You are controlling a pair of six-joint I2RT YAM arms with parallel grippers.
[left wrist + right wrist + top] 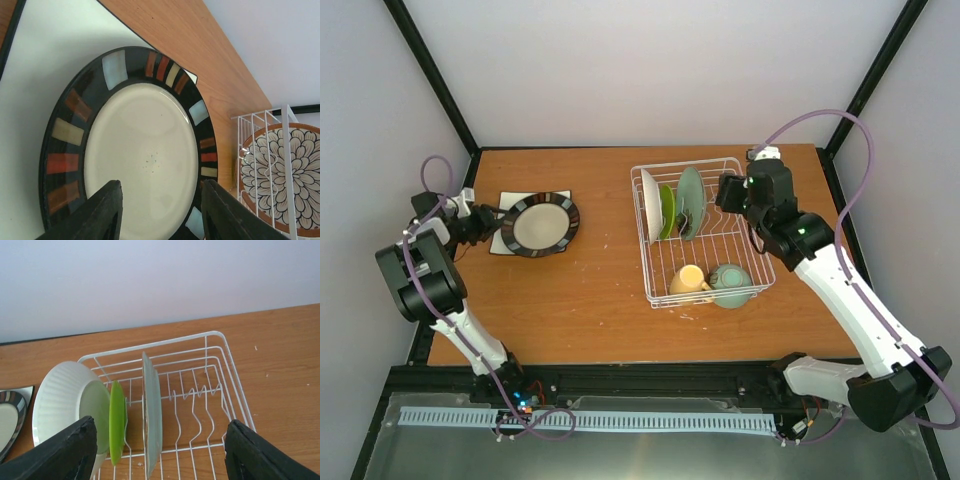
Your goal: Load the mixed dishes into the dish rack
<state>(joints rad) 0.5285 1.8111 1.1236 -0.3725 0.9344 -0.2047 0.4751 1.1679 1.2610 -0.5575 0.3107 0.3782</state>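
Wood worktop [590,300]. Well left of dish rack [686,166], dark-rimmed round plate [540,225] sits on white square plate [509,203], left gripper [160,189] spread open at its rim. Above rack, right gripper [160,424] gapes wide.

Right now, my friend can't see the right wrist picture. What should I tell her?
Three dishes stand on edge in the white wire dish rack: a white ribbed dish, a lime-green plate and a pale green plate. The right gripper is open and empty.

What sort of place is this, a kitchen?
Probably a robot test bench instead: a wooden table boxed in by white panels and a black frame, a left arm and right arm mounted at its edge.
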